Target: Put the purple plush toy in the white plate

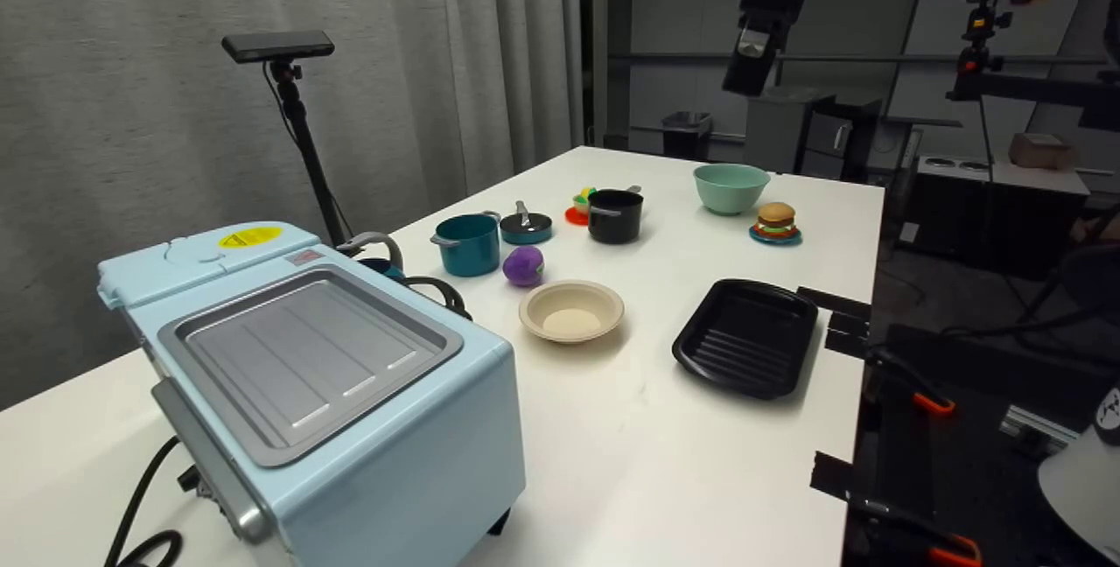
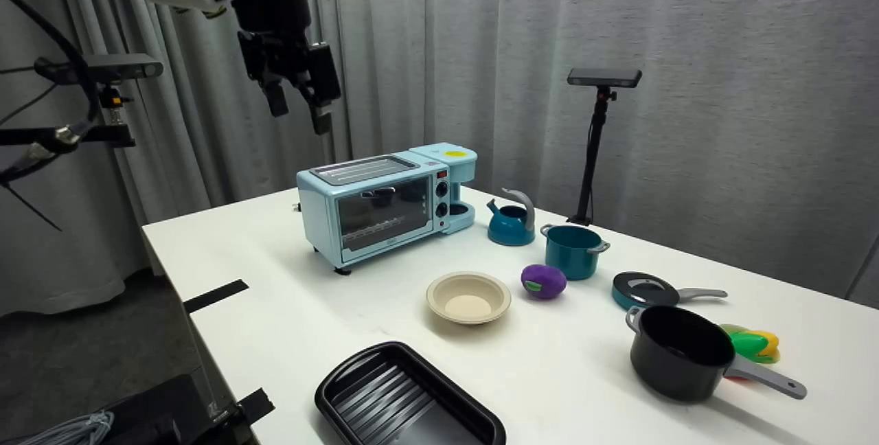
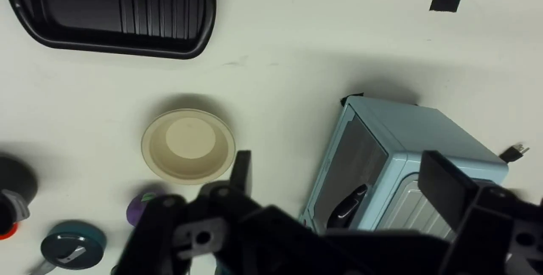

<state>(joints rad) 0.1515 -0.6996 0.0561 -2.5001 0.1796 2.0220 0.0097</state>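
The purple plush toy [image 1: 523, 266] lies on the white table beside the teal pot, in both exterior views [image 2: 543, 281]. In the wrist view the toy [image 3: 136, 209] is partly hidden behind the gripper's left finger. The white plate [image 1: 572, 323], a cream round dish, stands next to the toy, apart from it, and holds nothing. It also shows in an exterior view [image 2: 469, 302] and in the wrist view [image 3: 190, 139]. My gripper [image 2: 299, 108] is open and empty, high above the table. In the wrist view its fingers [image 3: 339, 177] are wide apart, over the toaster oven's side.
A light blue toaster oven [image 2: 384, 208] stands near the plate. A black ribbed tray [image 1: 748, 338] lies on the plate's other side. A teal pot [image 2: 571, 253], kettle [image 2: 511, 225], lidded pan [image 2: 645, 290] and black pot [image 2: 680, 356] stand around the toy. A green bowl [image 1: 731, 188] and toy burger [image 1: 776, 221] are farther off.
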